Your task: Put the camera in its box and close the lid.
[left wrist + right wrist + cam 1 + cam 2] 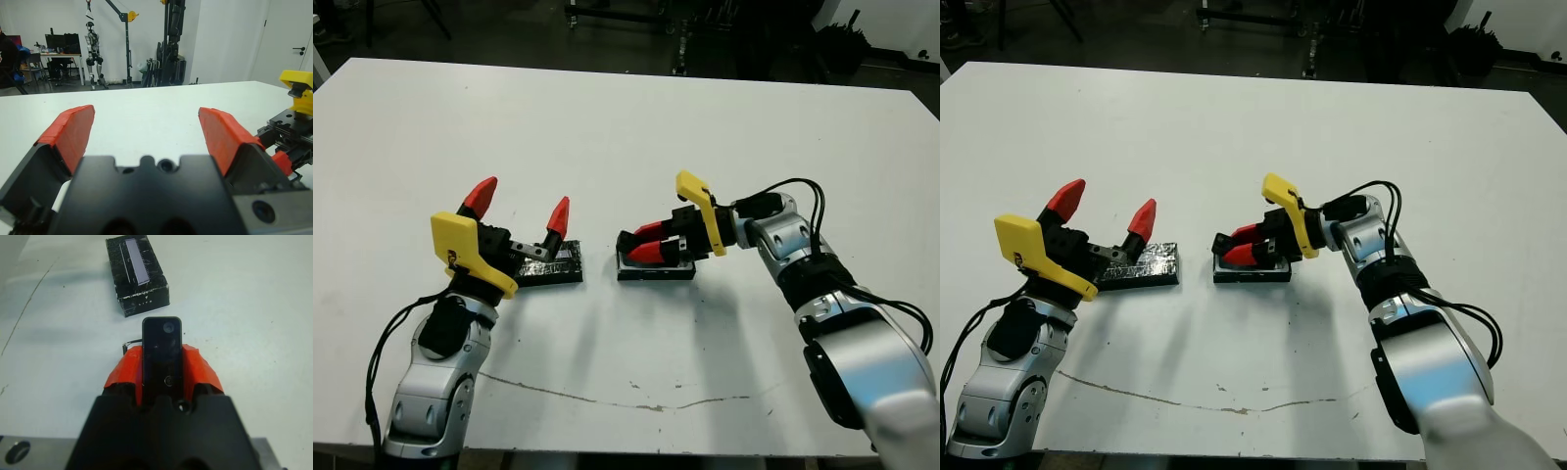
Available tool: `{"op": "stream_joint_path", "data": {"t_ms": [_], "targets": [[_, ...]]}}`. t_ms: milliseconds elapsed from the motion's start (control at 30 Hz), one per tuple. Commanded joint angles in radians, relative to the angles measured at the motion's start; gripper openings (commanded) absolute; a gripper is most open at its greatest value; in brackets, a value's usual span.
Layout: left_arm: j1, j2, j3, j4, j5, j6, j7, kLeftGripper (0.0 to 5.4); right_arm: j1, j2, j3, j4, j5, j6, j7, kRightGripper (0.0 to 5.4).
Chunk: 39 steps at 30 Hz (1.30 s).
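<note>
- White table [626, 127] carried every item listed.
- My right gripper [161, 364] was clamped on the camera [162, 352], low over the box [656, 269] near centre.
- My left gripper [519, 211] was spread wide, holding nothing.
- Lid [1141, 264] lay flat just left of the box, beneath my left fingers [558, 215].

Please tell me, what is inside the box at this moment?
The box mostly hides under the right gripper, so its inside cannot be seen. The camera sits clamped between that gripper's fingers. Whether it already rests in the box cannot be told.
</note>
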<state>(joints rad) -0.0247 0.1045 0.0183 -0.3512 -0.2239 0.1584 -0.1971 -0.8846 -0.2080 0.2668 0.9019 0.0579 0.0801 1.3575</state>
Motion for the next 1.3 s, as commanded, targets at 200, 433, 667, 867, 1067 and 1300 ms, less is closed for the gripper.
{"op": "stream_joint_path", "data": {"t_ms": [200,433,667,867,1067,1300], "targets": [[0.008,0.005,-0.002,0.001,0.007,0.006,0.001,5.4,0.061,-0.049,-0.013,0.057,-0.017,-0.055,0.03,1.64],[0.011,0.004,-0.002,0.002,0.016,0.003,0.004,5.4,0.063,-0.096,-0.006,0.04,-0.036,-0.009,0.034,1.64],[0.014,0.002,-0.003,0.001,0.019,0.002,0.004,5.4,0.063,-0.148,0.001,-0.008,-0.049,-0.003,0.029,1.64],[0.012,0.003,-0.003,0.004,0.016,-0.001,0.0,5.4,0.068,-0.172,0.02,-0.037,-0.053,-0.006,0.037,1.64],[0.012,0.003,0.001,0.005,0.005,0.001,-0.008,5.4,0.076,-0.185,0.035,-0.056,-0.056,-0.008,0.037,1.64],[0.012,0.004,-0.002,0.004,0.016,-0.001,-0.002,5.4,0.056,-0.196,0.068,-0.049,-0.068,-0.018,0.057,1.64]]}}
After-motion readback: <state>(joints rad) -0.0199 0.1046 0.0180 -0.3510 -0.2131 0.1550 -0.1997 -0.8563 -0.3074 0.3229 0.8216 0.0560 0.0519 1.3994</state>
